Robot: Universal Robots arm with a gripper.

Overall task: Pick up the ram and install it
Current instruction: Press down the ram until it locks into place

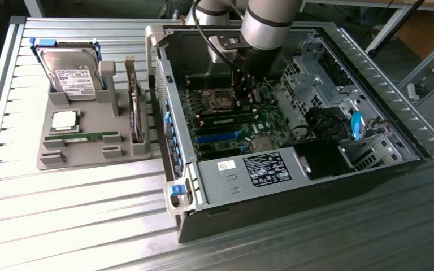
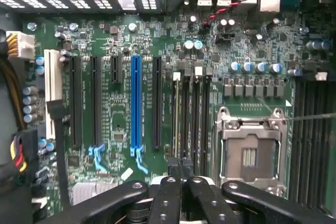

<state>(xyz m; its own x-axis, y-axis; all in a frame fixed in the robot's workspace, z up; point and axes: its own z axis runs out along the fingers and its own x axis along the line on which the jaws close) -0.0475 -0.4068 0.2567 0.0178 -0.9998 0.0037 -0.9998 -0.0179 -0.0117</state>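
One ram [image 1: 81,137], a narrow green stick, lies flat near the front of the grey holder tray [image 1: 89,159], left of the computer case in the exterior view. A second ram [image 1: 228,119] stands edge-on in a memory slot on the motherboard, and the wrist view shows this ram [image 2: 176,114] as a thin line beside empty black slots. My gripper [image 1: 245,100] reaches down into the open case just above that slot row. In the wrist view the gripper [image 2: 181,165] is shut, its black fingers [image 2: 172,174] pressed together over the near end of the slots, with nothing visible between them.
The tray also holds a silver hard drive [image 1: 70,70] and a square processor chip [image 1: 65,119]. Inside the case are the open CPU socket [image 2: 251,150], a blue expansion slot [image 2: 136,100], a power supply [image 1: 266,169] and drive cages [image 1: 315,73]. The case wall [image 1: 160,73] stands between tray and board.
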